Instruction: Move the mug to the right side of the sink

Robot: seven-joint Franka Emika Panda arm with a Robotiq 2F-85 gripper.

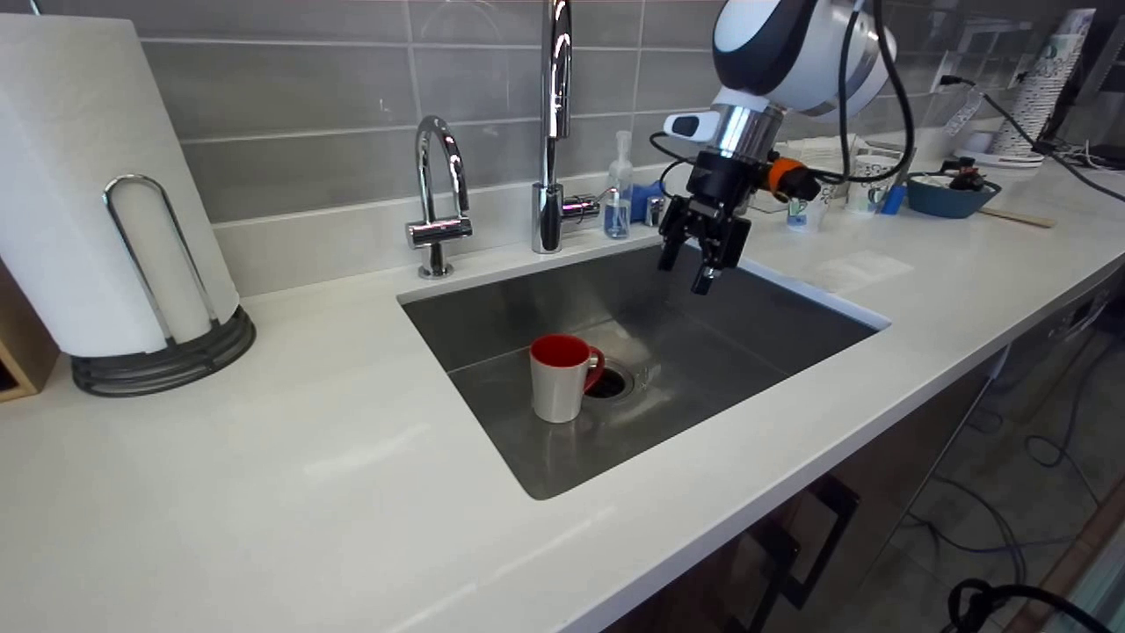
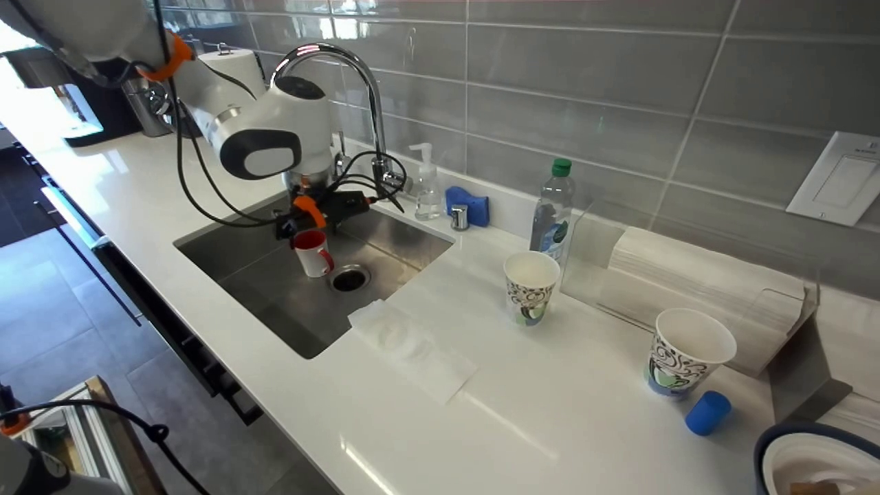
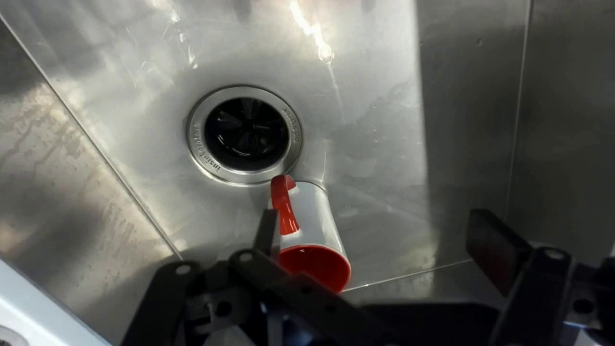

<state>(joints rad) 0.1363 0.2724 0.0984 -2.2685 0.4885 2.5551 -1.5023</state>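
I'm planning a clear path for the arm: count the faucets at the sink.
2, both just behind the sink: the tall faucet and, nearer the paper towels, the small faucet. No third one seems hidden there.

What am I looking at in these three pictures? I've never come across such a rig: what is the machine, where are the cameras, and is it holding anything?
The machine is a robot arm ending in a two-jawed gripper. Two pictures are exterior views, from cameras outside the robot, looking at the counter from different places. The wrist view comes from a camera riding on the arm, looking past the gripper into the sink.

There, a white mug with a red inside stands upright beside the drain. The counter holds, among other things, two patterned paper cups, a green-capped bottle and a paper towel roll.

Nothing is held: the jaws stand wide apart, and the mug rests on the sink floor.
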